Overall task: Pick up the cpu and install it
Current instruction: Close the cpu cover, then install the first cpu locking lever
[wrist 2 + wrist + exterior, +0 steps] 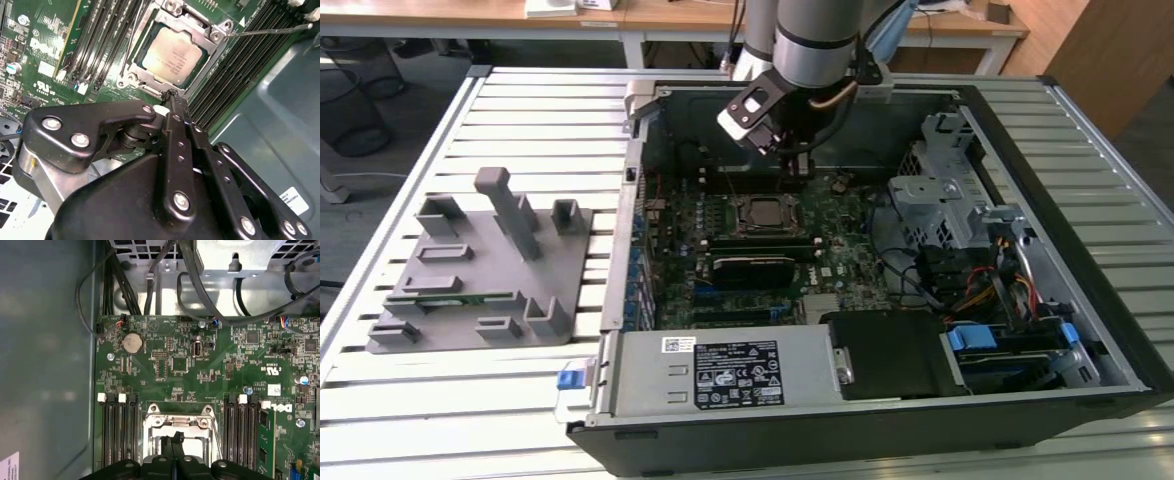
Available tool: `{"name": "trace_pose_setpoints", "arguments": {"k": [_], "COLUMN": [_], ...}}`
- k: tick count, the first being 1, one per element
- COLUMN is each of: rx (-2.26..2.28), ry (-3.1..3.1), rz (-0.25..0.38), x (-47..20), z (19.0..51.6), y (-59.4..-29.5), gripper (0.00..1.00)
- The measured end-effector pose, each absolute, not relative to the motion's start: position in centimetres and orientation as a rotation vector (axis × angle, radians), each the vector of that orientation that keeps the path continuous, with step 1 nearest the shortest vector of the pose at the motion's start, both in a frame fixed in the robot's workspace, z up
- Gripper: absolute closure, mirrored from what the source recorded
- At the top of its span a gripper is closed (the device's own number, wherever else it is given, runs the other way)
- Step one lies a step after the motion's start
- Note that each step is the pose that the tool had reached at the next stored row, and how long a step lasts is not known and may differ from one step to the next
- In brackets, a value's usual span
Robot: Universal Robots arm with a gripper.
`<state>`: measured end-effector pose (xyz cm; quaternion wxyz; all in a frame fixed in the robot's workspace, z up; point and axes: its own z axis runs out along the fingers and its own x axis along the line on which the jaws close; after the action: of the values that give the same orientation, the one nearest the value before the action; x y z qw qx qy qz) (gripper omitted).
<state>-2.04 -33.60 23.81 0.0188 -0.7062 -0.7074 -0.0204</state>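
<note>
On the exterior view's left, a gray fixture (480, 265) lay on the slatted table (400, 400). In the middle, inside the open computer case (1067, 330), the cpu (765, 212) sat in the motherboard socket (210, 45). The gripper (790, 168) hung by the socket's edge, fingers pressed together and holding nothing. A drive cage (941, 200) stood rightward.

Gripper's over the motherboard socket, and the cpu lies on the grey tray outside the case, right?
No: the second wrist view shows the cpu lying in the motherboard socket, not on the grey tray. The gripper is over the socket.
</note>
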Motion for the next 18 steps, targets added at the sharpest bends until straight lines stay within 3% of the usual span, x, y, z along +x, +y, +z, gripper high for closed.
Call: {"name": "trace_pose_setpoints", "arguments": {"k": [18], "rx": [-2.193], "ry": [-2.196], "rz": [-0.063], "x": [-4.3], "z": [23.8], "y": [-33.6], "gripper": [0.89]}}
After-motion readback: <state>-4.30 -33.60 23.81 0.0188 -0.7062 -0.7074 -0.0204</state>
